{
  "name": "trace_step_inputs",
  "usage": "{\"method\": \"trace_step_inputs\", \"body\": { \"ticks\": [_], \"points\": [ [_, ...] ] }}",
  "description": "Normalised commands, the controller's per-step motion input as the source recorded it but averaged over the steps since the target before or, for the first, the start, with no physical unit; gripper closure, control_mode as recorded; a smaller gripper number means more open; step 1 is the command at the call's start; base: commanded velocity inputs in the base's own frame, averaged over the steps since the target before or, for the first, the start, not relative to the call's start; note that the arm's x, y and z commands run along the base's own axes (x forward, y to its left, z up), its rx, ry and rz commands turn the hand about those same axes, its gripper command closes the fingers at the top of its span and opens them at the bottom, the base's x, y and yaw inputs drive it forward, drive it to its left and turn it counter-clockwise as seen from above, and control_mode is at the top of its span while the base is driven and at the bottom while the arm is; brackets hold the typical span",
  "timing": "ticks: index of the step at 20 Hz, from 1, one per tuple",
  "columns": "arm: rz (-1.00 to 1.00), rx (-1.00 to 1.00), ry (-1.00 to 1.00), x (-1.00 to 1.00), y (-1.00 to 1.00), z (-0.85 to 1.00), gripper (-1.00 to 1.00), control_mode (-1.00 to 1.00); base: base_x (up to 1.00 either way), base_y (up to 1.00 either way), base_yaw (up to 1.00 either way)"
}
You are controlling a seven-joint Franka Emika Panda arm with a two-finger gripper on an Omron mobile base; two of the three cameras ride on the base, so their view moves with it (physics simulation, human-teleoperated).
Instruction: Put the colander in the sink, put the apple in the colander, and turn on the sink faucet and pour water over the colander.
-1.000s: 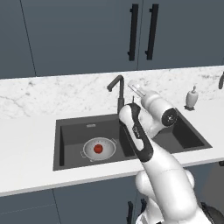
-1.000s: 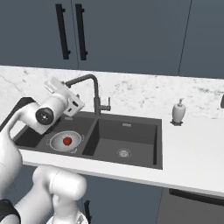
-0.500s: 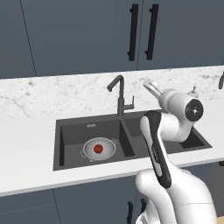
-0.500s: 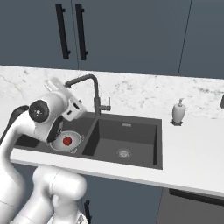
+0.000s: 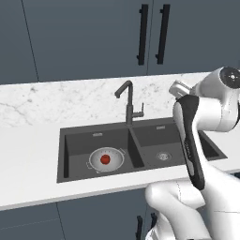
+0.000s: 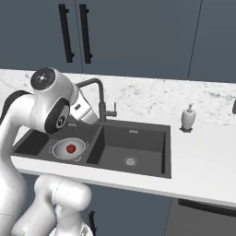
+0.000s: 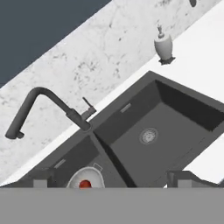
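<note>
The silver colander [image 5: 106, 160] sits in the left basin of the dark sink [image 5: 75, 140], and the red apple [image 5: 105, 159] lies inside it. The dark faucet [image 5: 127, 101] stands behind the divider, with its spout reaching toward the left basin. My gripper [image 7: 113, 180] hangs high above the sink, open, its fingertips [image 7: 41, 181] wide apart with nothing between them. In the hand view the faucet [image 7: 48, 105] is at the left and the colander [image 7: 94, 177] with the apple [image 7: 85, 184] is at the bottom edge. My hand [image 5: 178, 87] is to the right of the faucet.
A white pump bottle [image 6: 187, 117] stands on the marble counter [image 6: 207, 147] to the right of the sink. The right basin [image 6: 147, 147] holds only its drain [image 6: 130, 161]. Dark cabinets with black handles [image 5: 152, 35] rise behind the counter.
The arm has swung to the right in the left base view, carrying the hand away from the faucet. The colander and the apple have not moved.
</note>
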Motion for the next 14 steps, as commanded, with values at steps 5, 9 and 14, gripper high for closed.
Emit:
{"method": "trace_step_inputs", "body": {
  "ticks": [5,9,14],
  "points": [
    [0.00,-0.22,0.10,-0.29,-0.24,-0.34,-1.00,-1.00,0.00,0.00,0.00],
    [0.12,-0.15,0.00,-0.08,-0.23,-0.51,-1.00,-1.00,0.00,0.00,0.00],
    [0.66,-0.17,-0.12,0.00,-0.21,-0.57,-1.00,-1.00,0.00,0.00,0.00]
  ]
}}
